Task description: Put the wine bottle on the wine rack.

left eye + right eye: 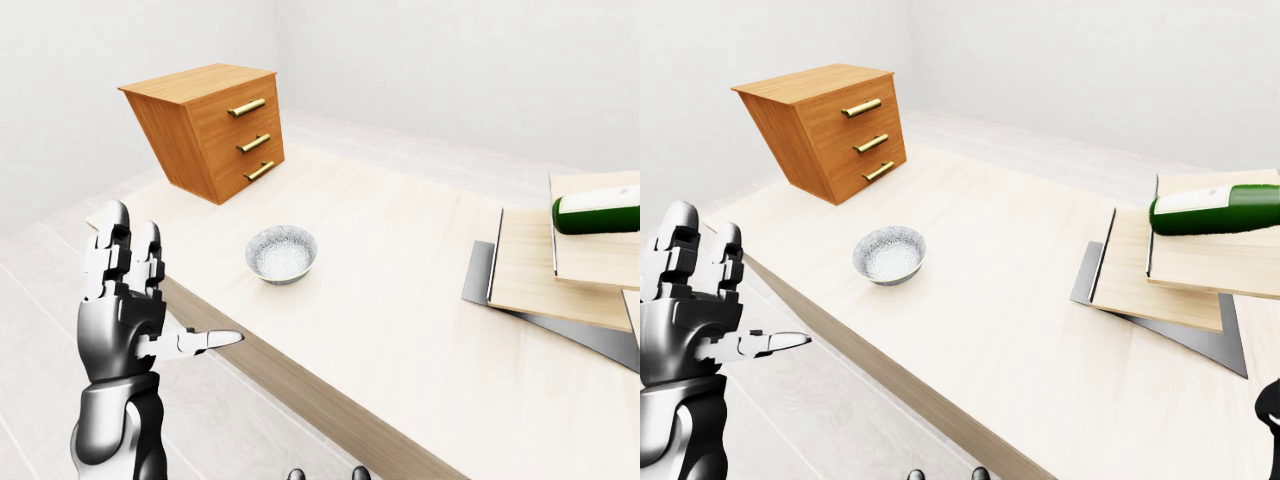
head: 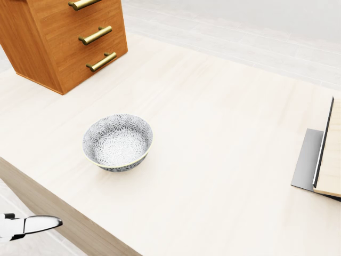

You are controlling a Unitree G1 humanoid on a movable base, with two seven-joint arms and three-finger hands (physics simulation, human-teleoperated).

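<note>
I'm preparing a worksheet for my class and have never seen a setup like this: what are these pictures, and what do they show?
These are simulator renders from three cameras on a humanoid robot's head. The two eye views look across a pale wooden table; the head view looks down on it. The silver five-finger left hand is raised beside the table, open and holding nothing. On the table stand a brown wooden drawer chest with brass handles and a grey patterned bowl. At the right, a green wine bottle lies on stacked light wooden boards.
</note>
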